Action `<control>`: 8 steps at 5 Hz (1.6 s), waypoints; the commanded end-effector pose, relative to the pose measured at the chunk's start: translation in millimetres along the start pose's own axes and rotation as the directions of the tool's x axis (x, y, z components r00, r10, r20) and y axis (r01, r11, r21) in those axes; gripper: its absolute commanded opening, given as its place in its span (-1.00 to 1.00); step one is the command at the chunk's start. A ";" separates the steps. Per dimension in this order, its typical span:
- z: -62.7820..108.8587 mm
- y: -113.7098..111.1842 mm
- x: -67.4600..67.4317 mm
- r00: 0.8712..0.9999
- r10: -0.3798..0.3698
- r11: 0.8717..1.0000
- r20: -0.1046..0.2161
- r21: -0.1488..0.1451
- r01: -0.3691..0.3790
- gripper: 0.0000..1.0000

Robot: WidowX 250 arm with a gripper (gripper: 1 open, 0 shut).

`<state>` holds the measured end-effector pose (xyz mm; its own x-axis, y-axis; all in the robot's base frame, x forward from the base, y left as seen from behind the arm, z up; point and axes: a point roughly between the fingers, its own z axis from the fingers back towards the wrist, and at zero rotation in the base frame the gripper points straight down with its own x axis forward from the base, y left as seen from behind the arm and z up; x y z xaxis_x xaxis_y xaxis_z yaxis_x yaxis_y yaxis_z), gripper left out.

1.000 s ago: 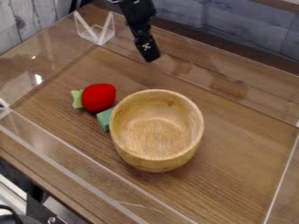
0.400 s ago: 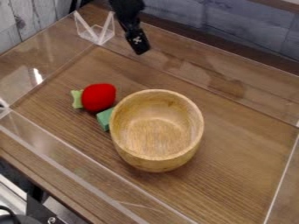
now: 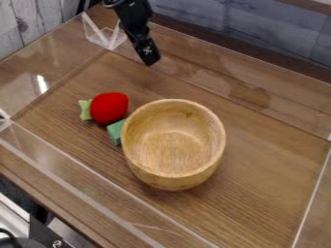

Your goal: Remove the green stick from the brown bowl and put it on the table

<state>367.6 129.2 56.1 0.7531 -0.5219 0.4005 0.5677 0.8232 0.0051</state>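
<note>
The arm carrying the gripper (image 3: 149, 53) is cut off by the top edge, so only its lower part shows; the dark fingers blur into one shape, and the gap between them cannot be read by eye; the green stick (image 3: 115, 132) is mostly hidden behind the red ball (image 3: 110, 106) and the brown bowl (image 3: 175, 142), only small green bits showing; the table (image 3: 258, 184) runs out of view at the bottom and the right.

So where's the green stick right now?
On the table, not in the bowl: the green piece lies against the bowl's left side, beside the red ball.
</note>
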 end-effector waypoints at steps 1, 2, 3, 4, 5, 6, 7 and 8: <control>7.9 6.9 5.3 0.999 -0.013 0.999 0.030 0.045 0.012 1.00; 21.8 7.3 12.6 0.999 0.008 0.999 0.034 0.045 -0.009 1.00; 35.8 9.7 22.3 0.999 0.028 0.998 0.038 0.048 -0.030 1.00; 38.9 8.6 19.8 0.999 0.040 0.998 0.035 0.045 -0.042 -1.00; 40.7 8.6 16.1 0.998 0.053 0.998 0.030 0.041 -0.054 -1.00; 34.1 10.2 9.6 0.999 0.028 1.000 0.027 0.010 -0.028 -1.00; 28.4 9.8 4.2 1.000 0.005 1.000 0.028 -0.022 -0.004 -1.00; 22.9 11.8 3.4 0.998 0.061 0.998 0.028 -0.013 -0.061 1.00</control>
<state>360.9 136.0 58.0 0.8002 -0.4544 0.3914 0.5256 0.8457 -0.0926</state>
